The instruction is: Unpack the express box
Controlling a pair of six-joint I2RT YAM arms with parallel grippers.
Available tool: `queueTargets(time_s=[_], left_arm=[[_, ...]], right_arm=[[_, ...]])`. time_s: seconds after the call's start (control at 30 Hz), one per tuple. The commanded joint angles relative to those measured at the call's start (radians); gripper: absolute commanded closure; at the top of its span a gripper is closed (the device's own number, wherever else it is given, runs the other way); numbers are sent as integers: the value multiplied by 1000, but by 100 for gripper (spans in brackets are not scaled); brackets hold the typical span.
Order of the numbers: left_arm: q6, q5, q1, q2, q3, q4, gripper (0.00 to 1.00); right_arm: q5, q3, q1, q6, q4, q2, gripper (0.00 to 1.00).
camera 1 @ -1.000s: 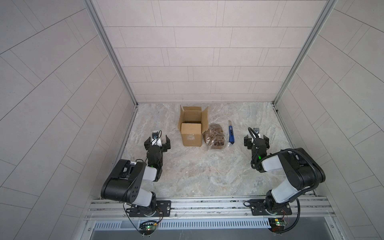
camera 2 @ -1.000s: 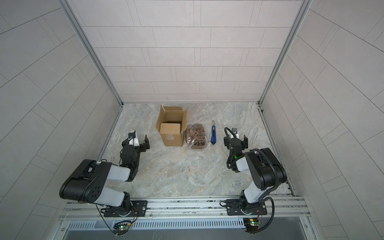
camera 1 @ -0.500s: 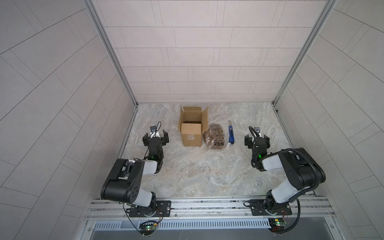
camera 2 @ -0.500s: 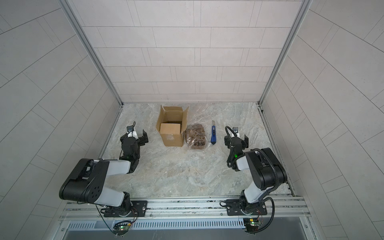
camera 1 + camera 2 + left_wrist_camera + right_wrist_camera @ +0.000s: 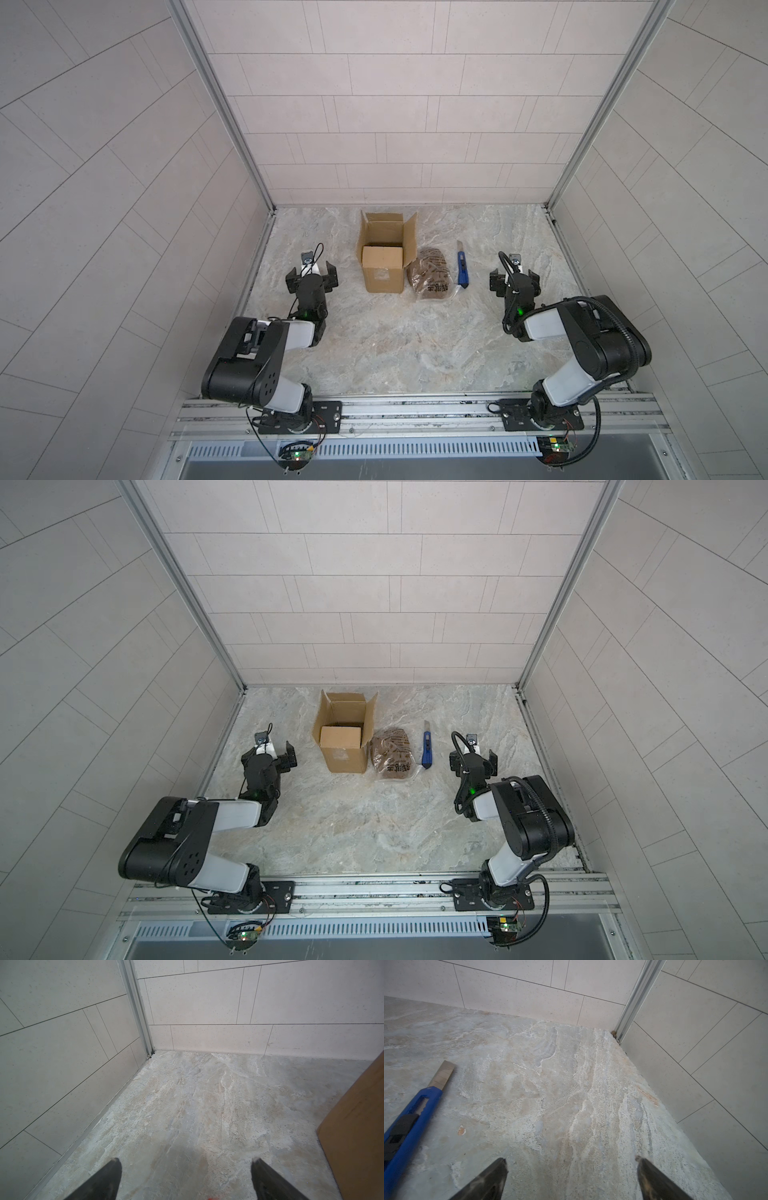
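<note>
Pale tiled walls (image 5: 395, 124) close in a marbled counter (image 5: 395, 345), and the box (image 5: 382, 270) stands upright near the back wall, its flaps open and the near one folded over part of the opening. A brown bag (image 5: 432, 278) lies just right of the box, against its side, and a blue knife (image 5: 462, 272) lies beyond the bag. The left arm (image 5: 309, 291) waits to the left of the box, apart from it, with its jaws wide and empty. The right arm (image 5: 517, 291) sits past the knife, farther from the box, and its jaws are also wide and empty. The bag is outside the box, though I cannot tell whether anything is left inside the box. The knife's blade (image 5: 443, 1074) is out, so a careless right-arm sweep toward the box could catch it and slit the bag. The light box could slide or tip if the left arm nudges it.
</note>
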Motion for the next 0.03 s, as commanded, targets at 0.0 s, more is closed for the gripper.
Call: queueTargets(time_s=[0.0], left_arm=[[-4, -5, -2, -6, -1, 13, 0]], right_arm=[[-3, 9, -5, 8, -6, -15, 0]])
